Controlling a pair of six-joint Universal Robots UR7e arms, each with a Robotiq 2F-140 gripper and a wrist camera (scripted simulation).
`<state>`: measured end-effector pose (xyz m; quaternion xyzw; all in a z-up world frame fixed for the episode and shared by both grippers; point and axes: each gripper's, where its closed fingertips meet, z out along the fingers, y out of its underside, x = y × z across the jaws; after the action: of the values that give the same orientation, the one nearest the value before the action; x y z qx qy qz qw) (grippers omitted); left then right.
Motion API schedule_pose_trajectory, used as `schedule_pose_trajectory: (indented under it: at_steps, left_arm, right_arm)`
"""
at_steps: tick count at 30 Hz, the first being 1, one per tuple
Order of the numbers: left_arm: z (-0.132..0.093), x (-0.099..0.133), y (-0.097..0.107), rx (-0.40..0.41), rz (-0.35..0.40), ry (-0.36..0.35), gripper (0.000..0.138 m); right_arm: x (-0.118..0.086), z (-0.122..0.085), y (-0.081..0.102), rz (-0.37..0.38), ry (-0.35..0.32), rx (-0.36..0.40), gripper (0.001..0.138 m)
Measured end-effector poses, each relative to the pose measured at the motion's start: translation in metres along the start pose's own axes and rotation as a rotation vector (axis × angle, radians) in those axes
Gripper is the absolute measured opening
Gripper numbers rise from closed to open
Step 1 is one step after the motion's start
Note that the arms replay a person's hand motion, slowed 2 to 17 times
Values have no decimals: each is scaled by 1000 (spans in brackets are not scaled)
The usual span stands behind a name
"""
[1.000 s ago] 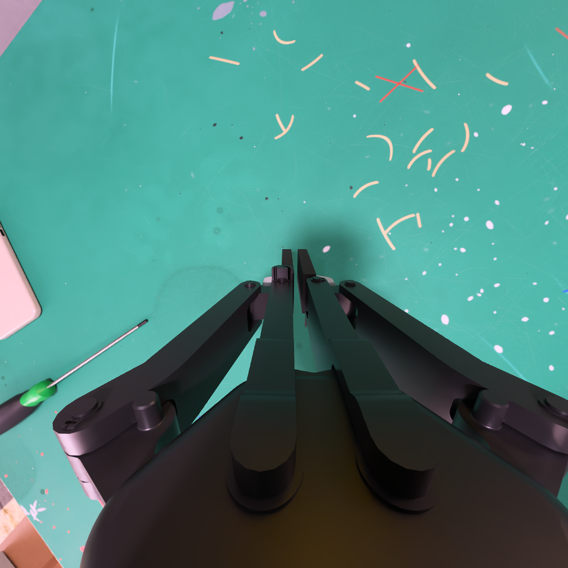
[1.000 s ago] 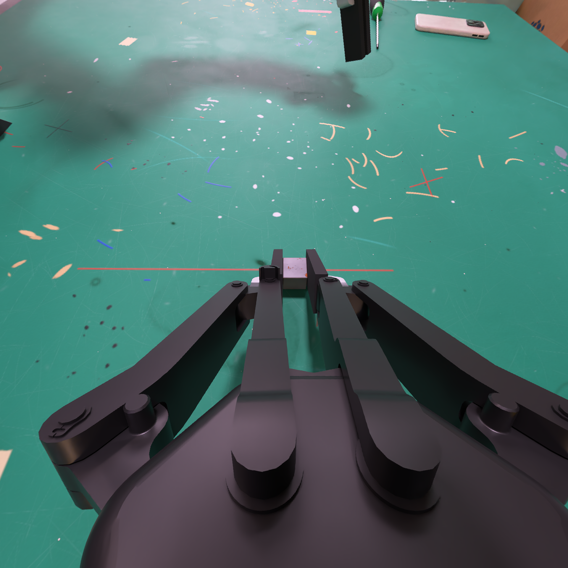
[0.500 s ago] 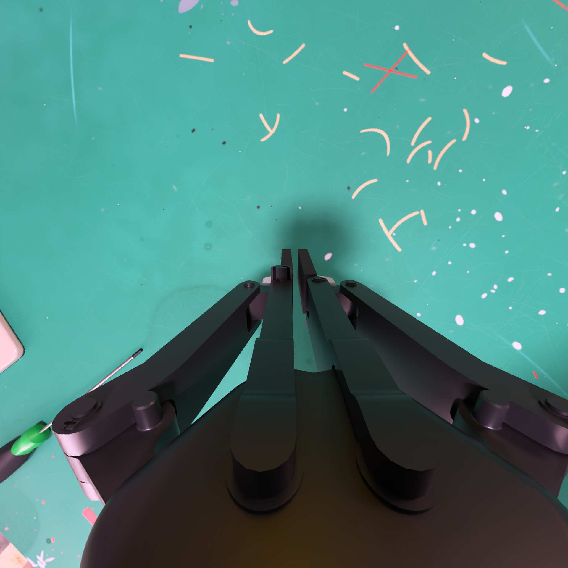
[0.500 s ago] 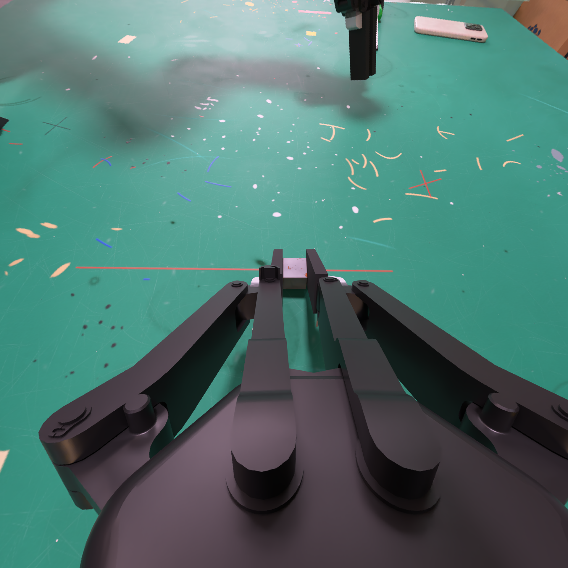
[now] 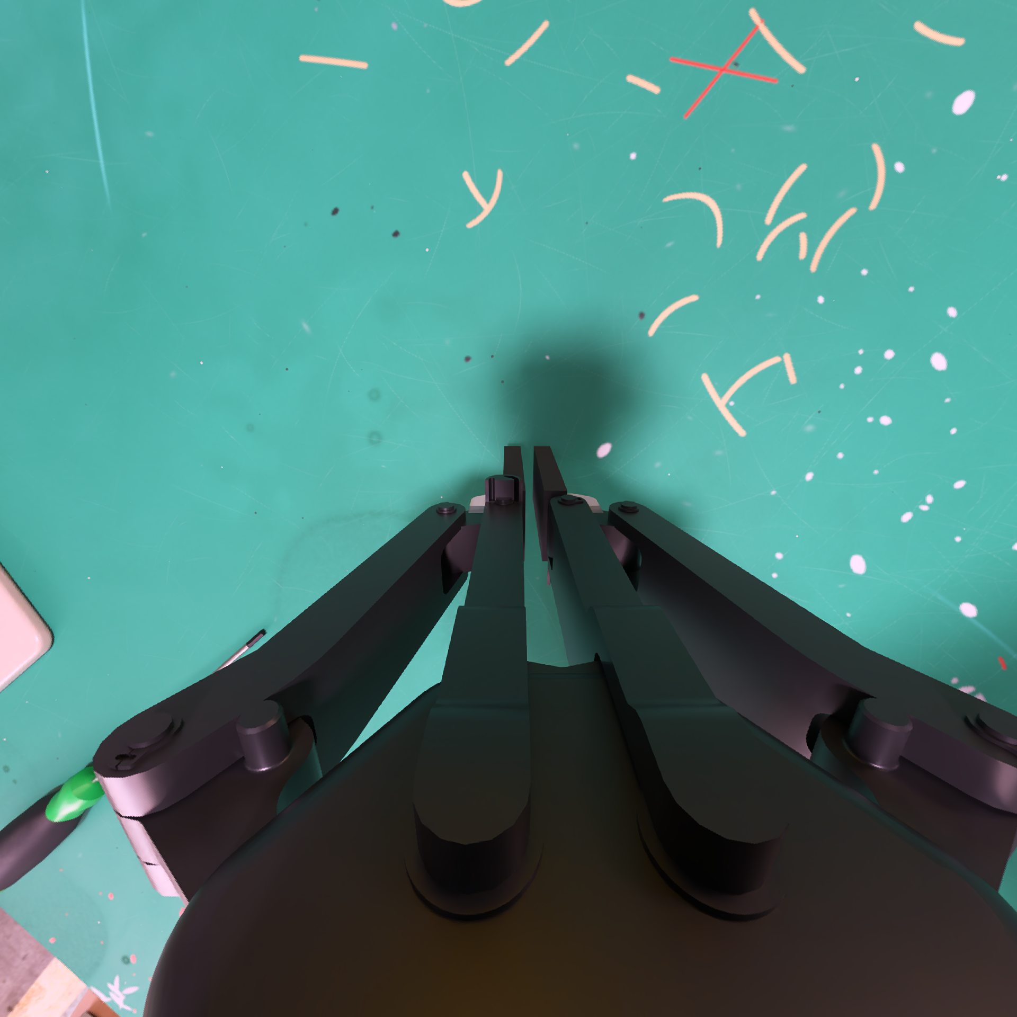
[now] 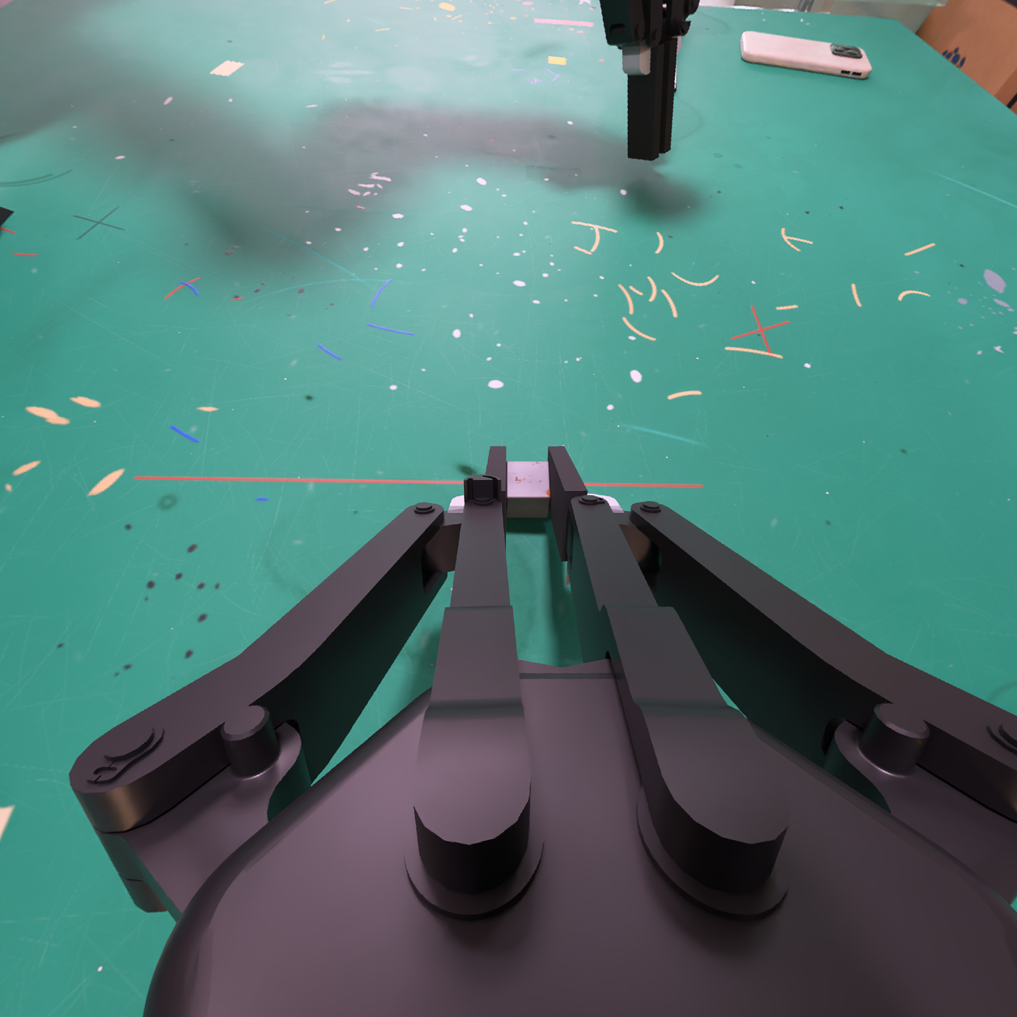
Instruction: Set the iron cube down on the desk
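A small grey iron cube [image 6: 527, 487] with rust specks sits between the fingers of my right gripper [image 6: 528, 468], which is shut on it just above the green desk [image 6: 385, 357]. Whether the cube touches the desk is hidden by the fingers. My left gripper [image 5: 528, 459] is shut and empty, hovering above the desk [image 5: 275, 275]. It also shows in the right wrist view [image 6: 649, 110], far ahead and pointing down.
A pale phone lies at the far right of the desk [image 6: 806, 54]; its corner shows at the left edge of the left wrist view [image 5: 19, 638]. A green and black screwdriver [image 5: 60, 803] lies beside it, partly hidden by my left gripper. The desk's edge is at bottom left [image 5: 33, 968].
My left gripper has kept descending and drifting toward the right gripper, shut and empty. The right gripper and the cube have stayed still.
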<state>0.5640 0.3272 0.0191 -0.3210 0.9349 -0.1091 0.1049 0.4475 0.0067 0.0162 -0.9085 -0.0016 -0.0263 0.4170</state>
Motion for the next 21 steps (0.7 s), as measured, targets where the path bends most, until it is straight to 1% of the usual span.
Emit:
schedule_pose_trajectory:
  at_steps: [10, 21]
  left_arm:
    - [2, -3, -7, 39, 13, -6, 6]
    - [4, -2, -8, 47, -10, 9, 4]
  right_arm:
    - [0, 0, 0, 11, -9, -1, 20]
    - [1, 1, 0, 20, -17, -2, 20]
